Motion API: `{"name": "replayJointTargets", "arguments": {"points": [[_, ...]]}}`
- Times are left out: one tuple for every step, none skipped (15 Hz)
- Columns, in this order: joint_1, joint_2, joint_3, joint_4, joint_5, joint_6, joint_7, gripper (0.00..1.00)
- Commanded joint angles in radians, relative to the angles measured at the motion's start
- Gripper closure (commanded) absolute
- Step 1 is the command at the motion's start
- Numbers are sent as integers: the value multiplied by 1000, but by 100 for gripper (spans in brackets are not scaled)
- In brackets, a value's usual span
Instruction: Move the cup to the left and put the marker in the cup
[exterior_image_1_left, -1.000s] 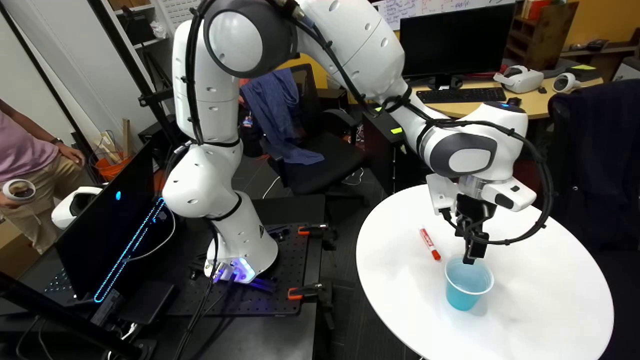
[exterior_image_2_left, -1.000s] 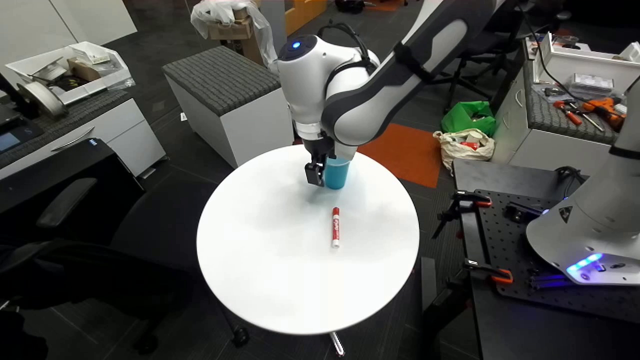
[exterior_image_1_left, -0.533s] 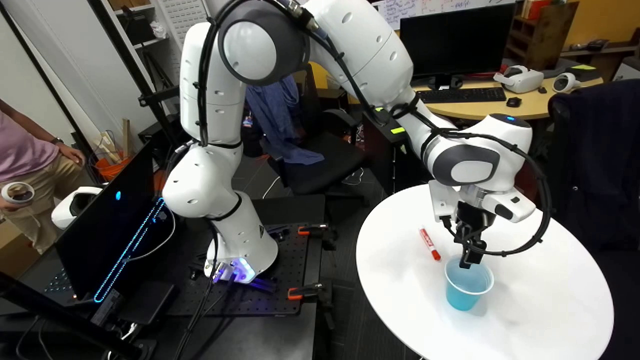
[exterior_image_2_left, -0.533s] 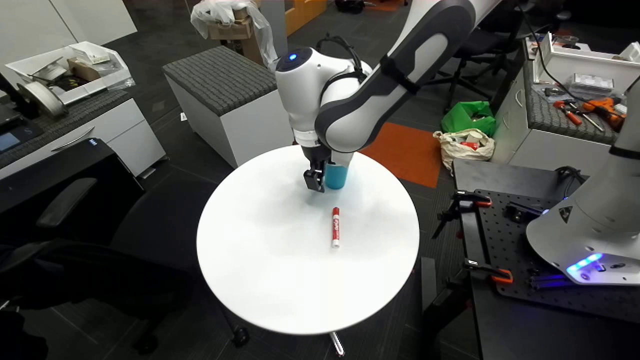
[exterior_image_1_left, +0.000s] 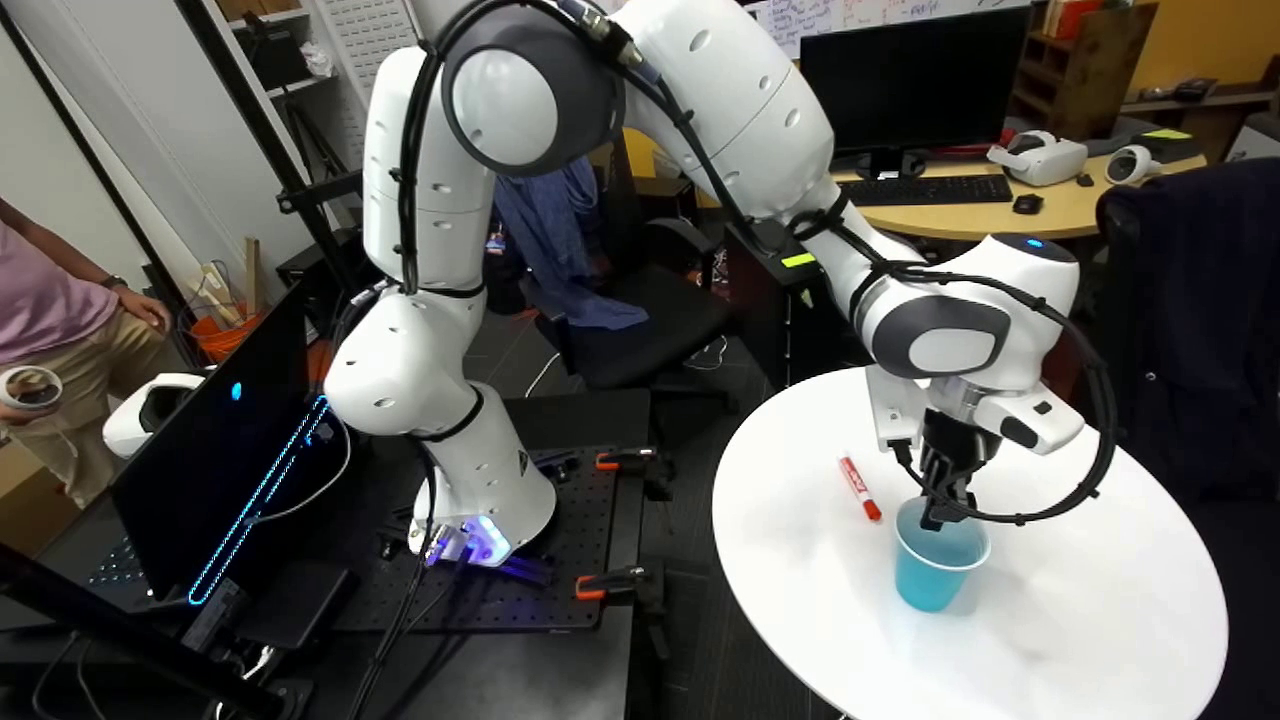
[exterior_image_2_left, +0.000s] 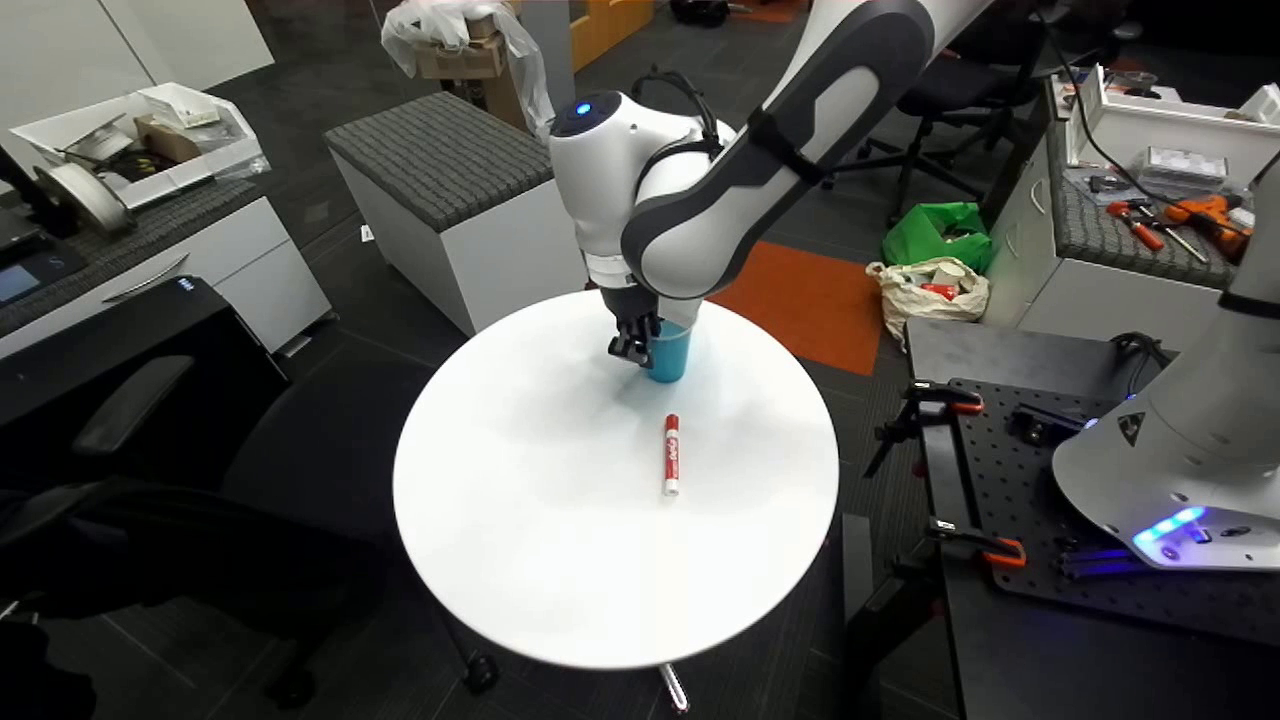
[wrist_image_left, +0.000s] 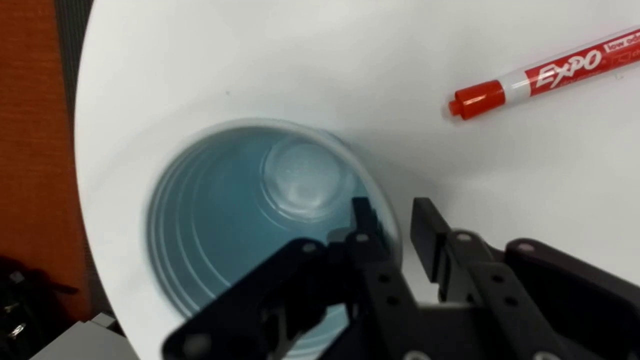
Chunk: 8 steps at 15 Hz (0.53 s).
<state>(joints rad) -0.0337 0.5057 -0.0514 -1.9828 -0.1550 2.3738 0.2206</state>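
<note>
Straddling the rim of the cup (wrist_image_left: 235, 210), your jaws stand slightly apart, one inside it, one outside.

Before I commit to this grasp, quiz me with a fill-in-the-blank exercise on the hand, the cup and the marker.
1. In the wrist view, the rim of the cup lies ____ the two fingers of the hand.
2. The cup's colour is light ____.
3. Big white letters on the marker spell ____.
4. The marker's end nearer the cup is coloured ____.

Missing words: between; blue; EXPO; red.
</note>
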Motion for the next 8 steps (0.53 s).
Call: {"name": "replayJointTargets", "arguments": {"points": [[-1,5,-10,17,37,8,-37,100],[-2,5,-10,17,40,9,-38,100],[-3,4,-11,17,42,9,-38,100],[-3,3,-12,20,42,9,-37,100],[-3,0,-12,19,43,8,-36,99],[0,-4,-14,17,39,9,-30,99],[8,-15,-18,8,29,12,-22,99],[16,-26,-21,0,19,16,-14,99]]}}
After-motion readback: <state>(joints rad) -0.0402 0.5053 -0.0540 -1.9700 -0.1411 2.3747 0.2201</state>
